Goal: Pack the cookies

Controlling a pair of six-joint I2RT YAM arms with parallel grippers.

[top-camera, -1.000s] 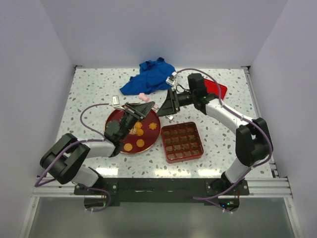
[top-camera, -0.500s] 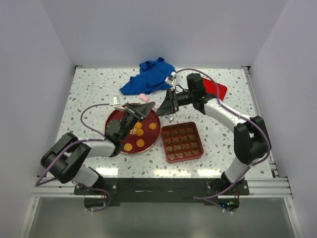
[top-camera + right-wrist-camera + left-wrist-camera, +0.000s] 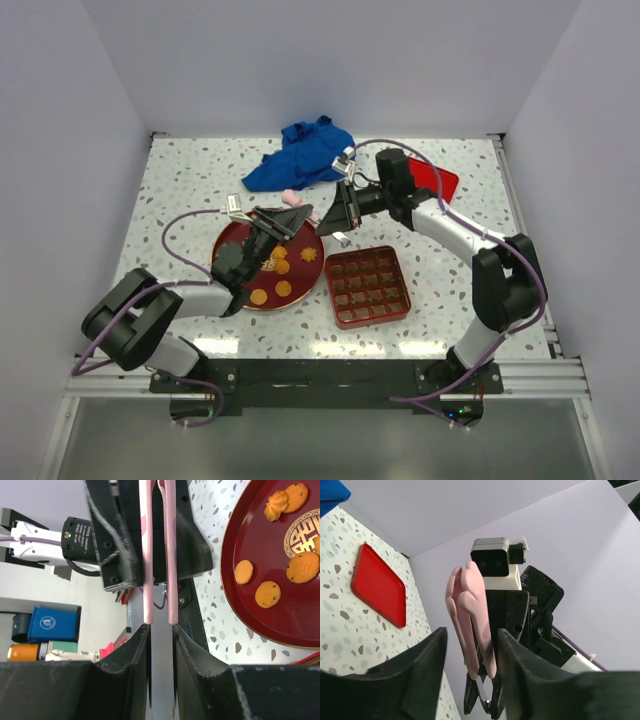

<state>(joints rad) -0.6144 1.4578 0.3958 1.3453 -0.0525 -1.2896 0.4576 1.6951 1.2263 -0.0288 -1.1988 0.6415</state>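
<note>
Your right gripper (image 3: 161, 626) and the left gripper (image 3: 470, 630) have stayed put. The left one is opening around one pair of pink tongs (image 3: 470, 615). The right fingers most likely grip the tongs; the tong ends sit at their tips. Several cookies (image 3: 267, 594) lie on the one dark red plate (image 3: 240, 615), beside one gridded box (image 3: 366, 320).

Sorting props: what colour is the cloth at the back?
The cloth is blue, clearest in the top view.

Matt pink tongs (image 3: 470, 615), matt cookies (image 3: 302, 566), glossy red plate (image 3: 255, 540).
</note>
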